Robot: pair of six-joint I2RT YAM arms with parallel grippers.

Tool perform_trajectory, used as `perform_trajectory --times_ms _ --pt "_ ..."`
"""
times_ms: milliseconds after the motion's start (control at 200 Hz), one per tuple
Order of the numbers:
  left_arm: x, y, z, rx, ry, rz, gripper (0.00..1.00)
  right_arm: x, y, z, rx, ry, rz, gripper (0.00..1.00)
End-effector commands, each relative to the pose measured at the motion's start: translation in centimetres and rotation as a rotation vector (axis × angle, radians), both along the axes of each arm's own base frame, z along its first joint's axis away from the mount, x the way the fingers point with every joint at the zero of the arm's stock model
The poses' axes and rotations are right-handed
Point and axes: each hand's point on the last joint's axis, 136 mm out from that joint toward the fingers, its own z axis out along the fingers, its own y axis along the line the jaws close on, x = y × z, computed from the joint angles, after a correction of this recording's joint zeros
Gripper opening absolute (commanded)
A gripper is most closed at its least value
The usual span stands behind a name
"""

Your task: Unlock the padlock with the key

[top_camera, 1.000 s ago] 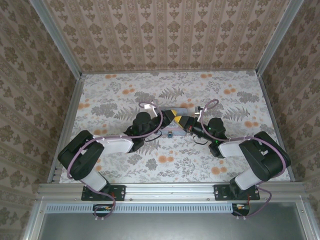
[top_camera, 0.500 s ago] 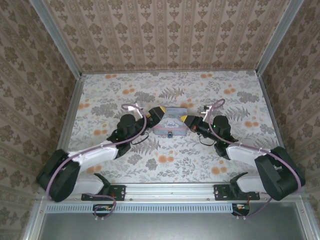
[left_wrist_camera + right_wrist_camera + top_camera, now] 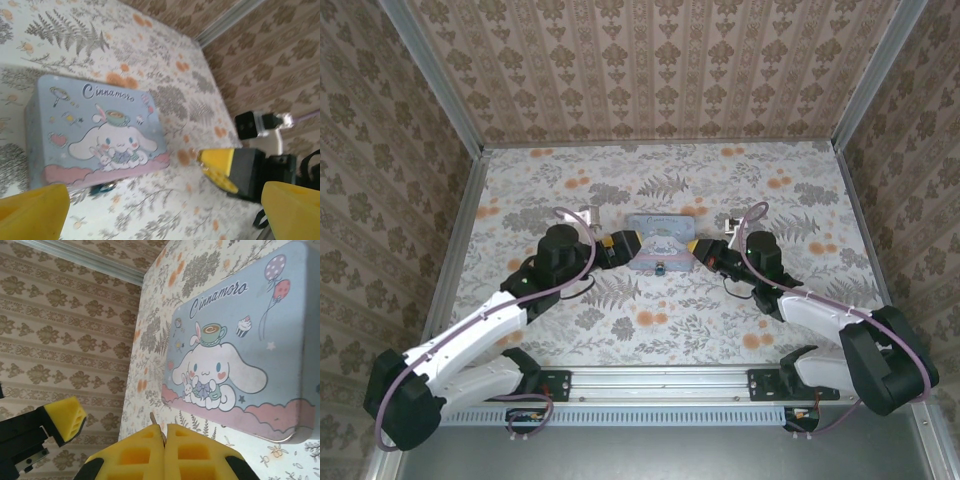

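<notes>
The step in hand is bringing the key to the lock; insertion has not yet begun. The right pincer (image 3: 165, 439) is clenched on the tiny, thin brownish-brass metal key (image 3: 155, 421), and only a short tip of it shows above the closed yellow foam pads. In the overhead view this pincer is held well above the floral-printed tabletop (image 3: 775, 185), just beside the right end of the pale blue-and-pink rectangular cartoon tin (image 3: 95, 130).

The left pincer (image 3: 624, 242) is released. Its yellow pads (image 3: 35, 210) stand wide apart with nothing between them, and it sits at the tin's left end, facing the other arm.

The tiny dark teal-green squarish padlock (image 3: 102, 188) lies on the tabletop against the tin's near long side, about midway along that side and between the two pincers. It is too small to tell whether its shackle passes through a clasp on the tin, or which way the keyhole faces.

Judging from this layout, the next move calls for the open left pincer to come down and pinch the padlock body, or brace the tin, so that the lock cannot slide. The right arm would then have to tilt the key's tip toward the keyhole and line it up closely. With so little of the key showing, a small misalignment would likely push the padlock aside instead of entering it.
</notes>
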Motion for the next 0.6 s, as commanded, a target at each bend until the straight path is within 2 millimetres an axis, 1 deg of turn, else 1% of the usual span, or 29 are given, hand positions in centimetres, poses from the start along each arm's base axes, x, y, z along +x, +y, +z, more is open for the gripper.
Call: perform_trajectory --times_ms 0,130,270,415,545,595 --pt "-1.2 0.0 -1.5 0.15 0.015 -0.086 1.0 1.0 -0.4 0.6 -0.034 -0.029 -0.028 0.0" --pt "-1.9 -0.8 -3.1 0.202 0.047 -0.124 1.0 1.7 0.4 1.3 -0.035 -0.034 0.007 0.0" --pt "-2.7 -2.4 -4.7 0.263 0.054 -0.179 1.0 2.4 0.9 2.2 -0.037 -0.045 0.026 0.0" --pt "-3.3 -3.6 -6.5 0.333 0.027 -0.216 1.0 2.6 0.8 2.8 -0.029 -0.05 0.014 0.0" --pt "-3.0 -4.3 -8.0 0.347 0.017 -0.215 1.0 2.8 0.3 3.4 -0.026 -0.052 -0.026 0.0" --pt "-3.0 -4.6 -8.6 0.349 0.013 -0.218 1.0 3.0 0.1 3.3 -0.034 -0.046 -0.038 0.0"
